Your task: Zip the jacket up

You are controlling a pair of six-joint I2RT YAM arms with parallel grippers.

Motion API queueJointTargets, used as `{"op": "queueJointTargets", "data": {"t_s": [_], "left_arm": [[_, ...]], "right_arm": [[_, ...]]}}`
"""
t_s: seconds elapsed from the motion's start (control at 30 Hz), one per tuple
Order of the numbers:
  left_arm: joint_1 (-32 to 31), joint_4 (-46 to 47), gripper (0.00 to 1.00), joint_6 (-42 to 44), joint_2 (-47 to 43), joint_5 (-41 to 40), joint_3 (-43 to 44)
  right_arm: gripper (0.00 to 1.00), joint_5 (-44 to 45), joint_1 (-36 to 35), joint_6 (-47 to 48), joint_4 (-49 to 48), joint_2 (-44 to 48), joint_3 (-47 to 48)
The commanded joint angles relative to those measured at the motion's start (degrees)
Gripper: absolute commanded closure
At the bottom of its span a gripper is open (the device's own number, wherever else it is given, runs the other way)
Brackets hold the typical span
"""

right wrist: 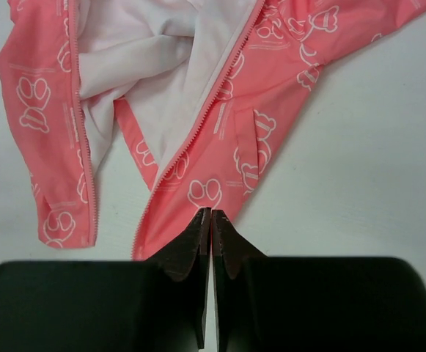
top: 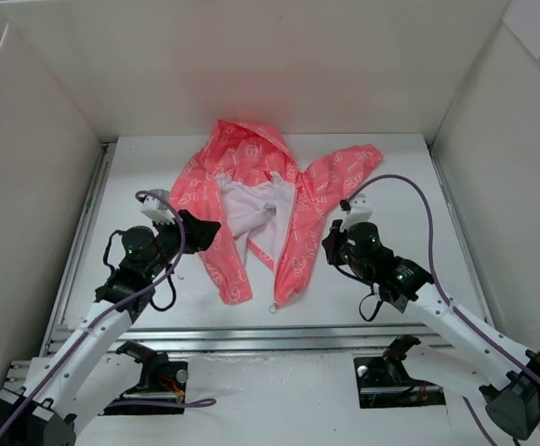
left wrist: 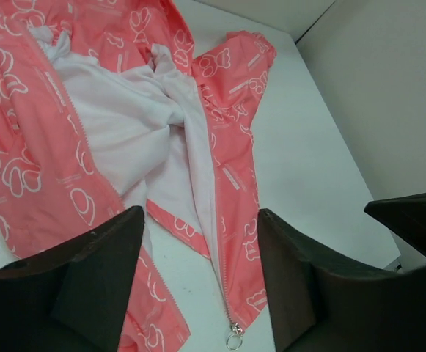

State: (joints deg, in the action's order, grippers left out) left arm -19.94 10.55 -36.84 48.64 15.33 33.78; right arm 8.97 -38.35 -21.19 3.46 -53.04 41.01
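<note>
Since the jacket (top: 302, 200) is spread open on its back around the middle of the worktop (top: 195, 311), somewhat toward the far edge, nothing has yet been joined. The two zip halves are seen parted, with the white lining (top: 251, 209) exposed between them. Its long axis is laid from far edge to near edge, with the hood (top: 246, 149) pointed at the far edge and the hem at the near edge. One sleeve (top: 353, 163) is thrown out toward the far right corner. The zip pull ring (left wrist: 233, 341) is found at the hem end of the panel on the robot's right, closest to the near edge.

The left gripper (top: 204, 230) is held with its jaws about half open and nothing between them, just beside the panel on the robot's left. The right gripper (right wrist: 211, 217) is pressed shut, its tips together at the outer edge of the other panel. No fabric can be made out pinched between them.

Trouble is judged most likely at the start of the zip. The halves lie well apart, and the thin fabric could be dragged or bunched rather than aligned if only one panel is pulled. The loose lining could be caught in the teeth. If the hem is not pinned by one gripper, the whole garment may be slid along the worktop when the ring is drawn toward the hood.
</note>
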Motion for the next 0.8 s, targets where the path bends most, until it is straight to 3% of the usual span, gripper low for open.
{"op": "queueJointTargets", "data": {"t_s": [0.0,0.03,0.13,0.2,0.3,0.43,0.57,0.77], "left_arm": [[-1.5,-1.5,0.46,1.5,-2.5,-2.8,1.8],[-3.0,-2.7,0.51,1.9,-3.2,-3.7,2.0],[-5.6,-6.5,0.53,2.3,-3.8,-10.7,1.0],[-8.2,-11.5,0.61,3.3,-3.0,-14.4,1.5],[-13.4,-17.1,0.84,4.1,-0.1,-20.5,2.1],[-18.7,-24.1,0.97,2.9,7.9,-26.7,5.7],[-23.7,-28.2,0.95,1.0,13.4,-33.2,7.3],[-28.1,-29.5,0.73,-0.9,19.7,-36.1,10.1]], "right_arm": [[1.0,-0.4,-0.3,0.3,-2.4,-0.2,2.8],[1.0,-0.7,-0.3,0.8,-2.9,-0.5,2.7],[1.0,-0.4,-0.4,0.5,-1.8,-0.8,3.1],[1.0,-0.5,-0.3,0.4,-2.4,-0.3,2.5],[1.0,-0.8,-0.5,0.5,-3.1,-0.8,1.9],[1.0,-1.1,-0.3,-1.0,-3.1,-1.5,1.8],[1.0,-1.7,-0.5,-1.1,-4.1,-1.5,1.0],[1.0,-1.5,-0.5,-1.7,-4.0,0.7,-1.3]]}}
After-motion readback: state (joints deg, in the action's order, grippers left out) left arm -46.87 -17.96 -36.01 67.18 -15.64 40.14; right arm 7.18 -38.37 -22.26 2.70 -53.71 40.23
